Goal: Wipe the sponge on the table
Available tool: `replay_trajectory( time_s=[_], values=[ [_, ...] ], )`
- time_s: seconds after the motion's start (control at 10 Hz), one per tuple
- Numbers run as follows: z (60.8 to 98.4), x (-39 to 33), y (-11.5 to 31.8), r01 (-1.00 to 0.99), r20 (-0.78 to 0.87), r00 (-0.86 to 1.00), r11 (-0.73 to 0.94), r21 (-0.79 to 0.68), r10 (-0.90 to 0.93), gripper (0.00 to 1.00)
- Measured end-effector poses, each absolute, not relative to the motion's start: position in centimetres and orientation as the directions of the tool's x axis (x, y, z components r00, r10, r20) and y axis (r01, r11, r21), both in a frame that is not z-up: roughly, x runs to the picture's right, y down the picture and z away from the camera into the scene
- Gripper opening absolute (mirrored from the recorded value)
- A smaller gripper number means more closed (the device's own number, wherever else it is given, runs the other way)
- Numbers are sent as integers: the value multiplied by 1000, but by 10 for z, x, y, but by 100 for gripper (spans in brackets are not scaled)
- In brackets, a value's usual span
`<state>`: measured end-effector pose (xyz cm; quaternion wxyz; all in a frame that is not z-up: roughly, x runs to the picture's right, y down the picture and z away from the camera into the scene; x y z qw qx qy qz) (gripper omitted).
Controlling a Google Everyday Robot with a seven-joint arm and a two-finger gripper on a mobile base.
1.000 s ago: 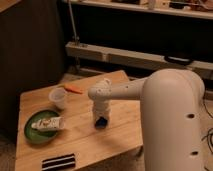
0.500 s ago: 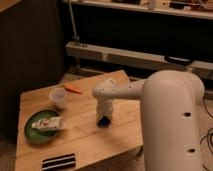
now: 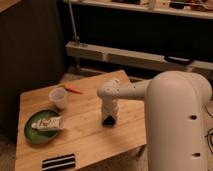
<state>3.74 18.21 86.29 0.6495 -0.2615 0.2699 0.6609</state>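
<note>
Sponge (image 3: 108,122): only a small dark patch shows, right under the gripper (image 3: 108,119), mid-table (image 3: 90,142) and a bit right of centre. The arm comes in from the right and the wrist points straight down, with the tip at the wood. I can't tell whether the gripper is clamped on the sponge or only pressing on it, since that part is hidden by the wrist. To me it looks like a wipe pass in contact. To do it well, use light, even downward force so the sponge stays flat and doesn't roll or catch on the slat seams. Run short strokes along the slats over the bare wood around it. Clear cup (image 3: 58,98) and orange stick (image 3: 74,89) sit to the left rear. Green plate (image 3: 29,135) with a packet (image 3: 47,123) is at far left, and the striped flat piece (image 3: 59,162) at the near edge. All are apart from the tip, so keep strokes out of them. Stop short of the table's right edge.
</note>
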Motion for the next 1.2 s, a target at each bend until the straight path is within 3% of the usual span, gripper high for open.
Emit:
replay_trajectory(
  time_s=[0.5, 0.8, 1.2],
  values=[
    [813, 107, 215, -997, -691, -73, -64, 39, 719, 33],
    [780, 80, 239, -999, -686, -9, -43, -33, 727, 33],
    [742, -11, 255, -984, -658, 130, 16, -177, 742, 33]
  ],
)
